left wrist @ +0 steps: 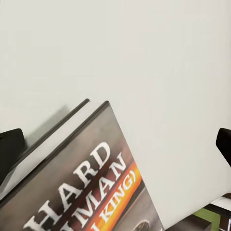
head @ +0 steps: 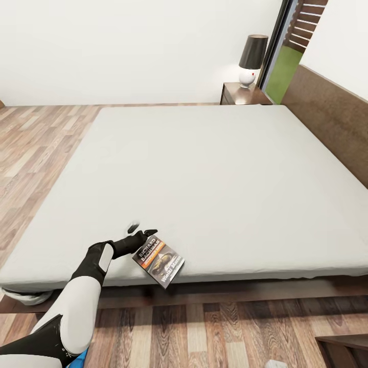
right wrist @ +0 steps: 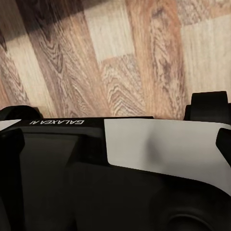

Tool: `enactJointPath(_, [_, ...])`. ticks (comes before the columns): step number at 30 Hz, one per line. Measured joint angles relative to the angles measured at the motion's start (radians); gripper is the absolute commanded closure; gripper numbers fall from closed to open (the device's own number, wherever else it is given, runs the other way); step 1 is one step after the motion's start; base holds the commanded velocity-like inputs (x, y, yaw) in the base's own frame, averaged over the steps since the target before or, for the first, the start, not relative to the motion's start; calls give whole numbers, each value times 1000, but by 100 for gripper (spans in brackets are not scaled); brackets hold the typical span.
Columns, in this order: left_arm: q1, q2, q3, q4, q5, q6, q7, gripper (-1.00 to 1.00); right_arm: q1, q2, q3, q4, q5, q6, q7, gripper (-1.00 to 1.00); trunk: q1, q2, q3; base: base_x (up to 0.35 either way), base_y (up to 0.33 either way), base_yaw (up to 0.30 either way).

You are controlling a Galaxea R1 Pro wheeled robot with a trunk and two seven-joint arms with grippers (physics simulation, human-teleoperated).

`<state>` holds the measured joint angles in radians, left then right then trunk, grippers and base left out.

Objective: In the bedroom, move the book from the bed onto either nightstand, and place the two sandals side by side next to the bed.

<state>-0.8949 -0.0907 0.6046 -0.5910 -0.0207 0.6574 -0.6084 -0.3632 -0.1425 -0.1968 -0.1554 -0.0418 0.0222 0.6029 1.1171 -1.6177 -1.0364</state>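
**Book at bed edge, left claw beside it**

Book (head: 159, 261) is seen at the near edge of the bed (head: 204, 174), overhanging slightly. Left claw (head: 140, 236) is spread wide, released; the book's upper corner is seen between its fingers (left wrist: 9, 149). Right claw: state cannot be told

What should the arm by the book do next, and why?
Probably ease the left claw forward around the dark orange-banded paperback and close. The book lies at the pale grey mattress edge, in the wrist view between spread fingers, apparently ungripped.
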Motion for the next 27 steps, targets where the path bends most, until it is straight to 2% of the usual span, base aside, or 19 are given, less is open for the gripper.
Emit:
enactJointPath(6, [0,0,0,0,0,0,0,-100,0,0,0,0,0,0,0,-100,0,0,0,-9,0,0])
enactJointPath(12, [0,0,0,0,0,0,-1,-100,0,0,0,0,0,0,0,-100,0,0,0,-151,0,0])
enactJointPath(27, [0,0,0,0,0,0,0,-100,0,0,0,0,0,0,-1,-100,0,0,0,-9,0,0])
